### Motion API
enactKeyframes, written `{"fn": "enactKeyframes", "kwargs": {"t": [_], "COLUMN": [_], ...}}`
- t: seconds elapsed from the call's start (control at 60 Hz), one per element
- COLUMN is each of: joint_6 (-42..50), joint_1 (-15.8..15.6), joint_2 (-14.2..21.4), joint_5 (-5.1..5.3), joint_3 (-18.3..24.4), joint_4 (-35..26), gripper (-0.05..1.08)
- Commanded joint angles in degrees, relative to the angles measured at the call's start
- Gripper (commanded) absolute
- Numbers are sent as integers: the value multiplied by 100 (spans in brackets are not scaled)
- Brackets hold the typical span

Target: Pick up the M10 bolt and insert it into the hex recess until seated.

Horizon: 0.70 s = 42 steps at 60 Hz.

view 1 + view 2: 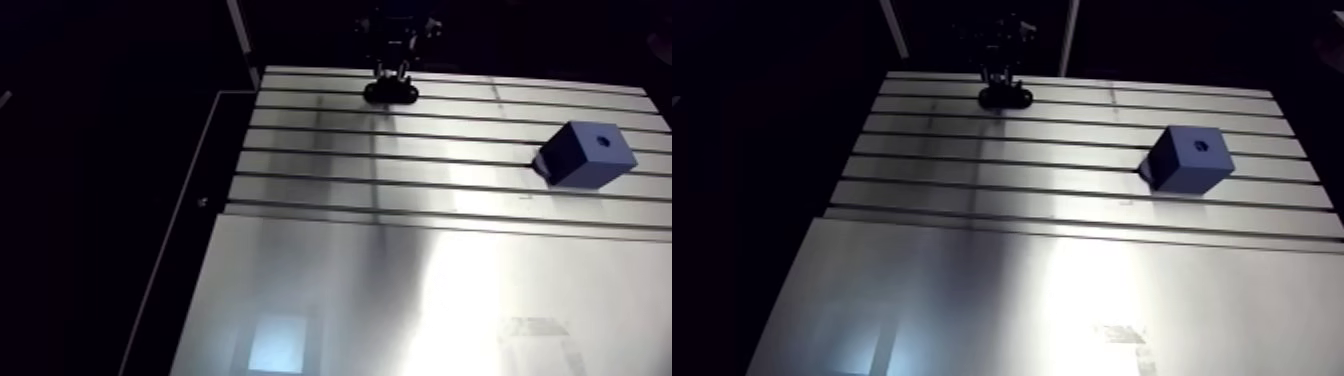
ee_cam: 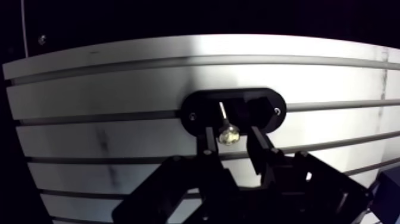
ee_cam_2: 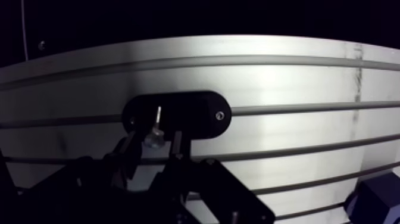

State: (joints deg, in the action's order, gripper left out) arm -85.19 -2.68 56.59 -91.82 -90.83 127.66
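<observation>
Jaws stand a little apart, one finger (image 2: 208, 138) on each side of the M10 bolt (image 2: 228, 136). A thin dark gap shows between each finger and the bolt's head, so nothing is clamped. The gripper (image 2: 232, 130) hangs low over a black oval holder (image 2: 262, 110), and in the wrist view its fingertips reach the holder's near rim.

The bolt stands in the holder, its bright head towards the gripper and its slim shank running away from it into the holder's dark middle. A small screw (image 2: 277, 111) sits at one end of the holder.

In the arm view the holder (image 1: 390, 93) lies on the slotted aluminium table (image 1: 300, 150) close to its far edge, across one of the slots.

Well apart from it, near the table's right edge, sits a blue block (image 1: 585, 152), turned at an angle to the slots. The hex recess (image 1: 603, 140) is a small dark hole in its top face.

A pale marking (image 1: 535, 328) on the smooth plate by the table's near edge is too blurred to read.
</observation>
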Motion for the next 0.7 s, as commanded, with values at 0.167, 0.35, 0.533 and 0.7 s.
{"fn": "enactKeyframes", "kwargs": {"t": [0.167, 0.35, 0.533, 0.7], "joint_6": [-1, -10, -10, -10], "joint_1": [5, 5, 5, 5], "joint_2": [-4, 5, 5, 5], "joint_5": [11, 11, 11, 11], "joint_3": [0, 8, 17, 17], "joint_4": [-8, -8, -8, -8], "gripper": [61, 62, 63, 64]}}
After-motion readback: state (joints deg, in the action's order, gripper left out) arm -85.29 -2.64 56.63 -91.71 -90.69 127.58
